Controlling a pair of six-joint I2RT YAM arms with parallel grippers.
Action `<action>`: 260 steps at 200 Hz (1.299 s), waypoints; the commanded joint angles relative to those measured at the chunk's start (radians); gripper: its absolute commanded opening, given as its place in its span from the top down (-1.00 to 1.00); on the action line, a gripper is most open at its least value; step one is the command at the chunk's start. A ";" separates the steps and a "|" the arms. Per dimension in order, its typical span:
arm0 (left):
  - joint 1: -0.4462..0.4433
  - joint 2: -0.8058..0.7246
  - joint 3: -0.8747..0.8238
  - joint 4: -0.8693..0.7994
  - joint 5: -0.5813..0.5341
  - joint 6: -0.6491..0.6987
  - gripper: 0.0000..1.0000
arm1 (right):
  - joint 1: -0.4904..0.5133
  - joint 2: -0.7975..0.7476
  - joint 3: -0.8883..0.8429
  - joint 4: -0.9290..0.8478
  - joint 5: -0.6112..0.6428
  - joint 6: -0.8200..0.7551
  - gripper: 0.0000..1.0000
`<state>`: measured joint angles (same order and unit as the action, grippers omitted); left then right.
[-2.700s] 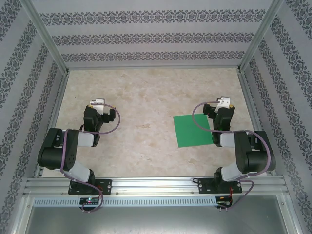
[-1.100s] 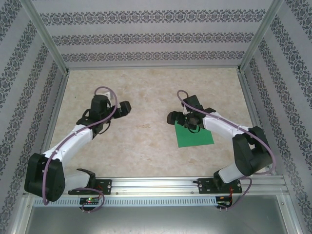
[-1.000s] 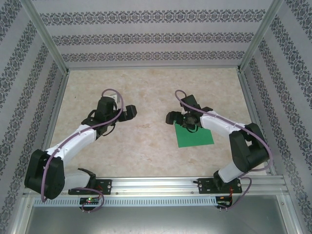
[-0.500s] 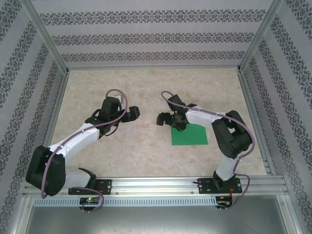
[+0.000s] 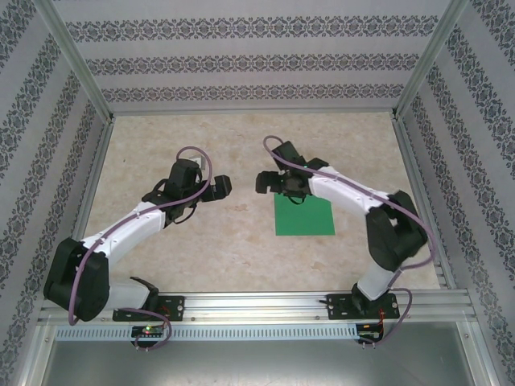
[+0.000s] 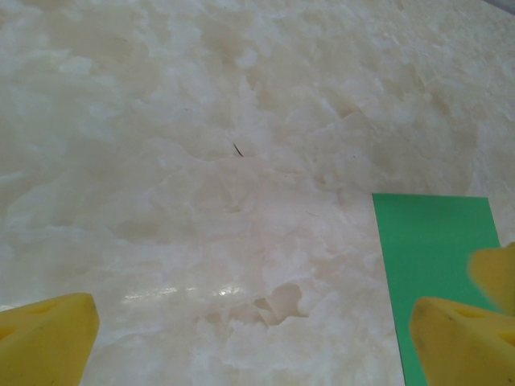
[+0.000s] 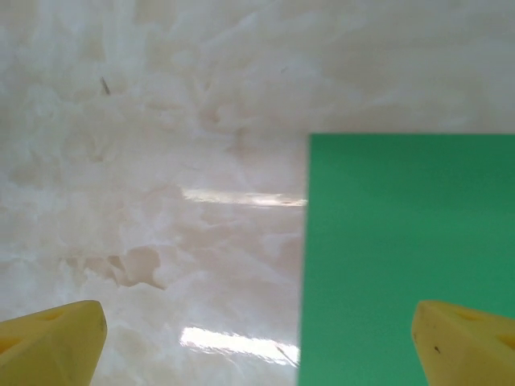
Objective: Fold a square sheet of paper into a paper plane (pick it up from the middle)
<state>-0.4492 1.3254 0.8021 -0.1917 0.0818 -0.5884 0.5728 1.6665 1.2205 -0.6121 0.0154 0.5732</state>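
- The right gripper (image 5: 276, 189) hangs with its jaws spread wide and nothing between them, above the far left corner of the square sheet of paper (image 5: 304, 217).
- In the right wrist view, one yellow fingertip (image 7: 52, 342) sits over bare table and the other over the green sheet (image 7: 402, 241).
- The left gripper (image 5: 220, 188), jaws likewise wide apart and empty, hovers to the left of the sheet without touching it.
- The sheet lies flat and unfolded on the marbled table (image 5: 241, 145).
- The step in hand appears to be the pickup from the middle.
- Done well, the right gripper would likely shift from the corner towards the sheet's centre, then lower both pads onto the paper and draw them together gently to raise a ridge.
- Pressing hard risks sliding or creasing the thin sheet.
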 commanded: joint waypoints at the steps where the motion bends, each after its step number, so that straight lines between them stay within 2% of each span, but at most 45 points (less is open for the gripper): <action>1: -0.052 0.042 0.054 0.016 0.042 0.021 -1.00 | -0.091 -0.039 -0.055 -0.118 0.091 -0.069 -0.95; 18: -0.093 0.108 0.092 0.019 0.053 0.021 -1.00 | -0.121 -0.021 -0.056 -0.163 0.093 -0.107 -0.94; 38: -0.146 0.186 0.141 0.016 0.058 0.011 -1.00 | -0.113 0.005 -0.040 -0.205 0.123 -0.140 -0.95; 72: -0.200 0.254 0.161 0.055 0.043 -0.050 -1.00 | -0.093 0.047 -0.012 -0.213 0.090 -0.145 -0.96; 146: -0.207 0.233 0.161 0.009 -0.055 -0.049 -1.00 | -0.053 0.144 0.022 -0.222 0.077 -0.145 -0.96; 217: -0.207 0.224 0.157 0.017 -0.070 -0.059 -1.00 | -0.047 0.221 0.002 -0.208 0.056 -0.130 -0.96; 243: -0.207 0.222 0.154 0.019 -0.073 -0.061 -1.00 | -0.046 0.213 0.024 -0.233 0.075 -0.117 -0.96; 260: -0.208 0.224 0.159 0.013 -0.070 -0.054 -1.00 | -0.047 0.155 0.017 -0.216 0.094 -0.102 -0.96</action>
<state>-0.6502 1.5791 0.9428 -0.1699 0.0311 -0.6376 0.5159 1.8820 1.2190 -0.8288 0.0807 0.4465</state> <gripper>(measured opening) 0.999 0.981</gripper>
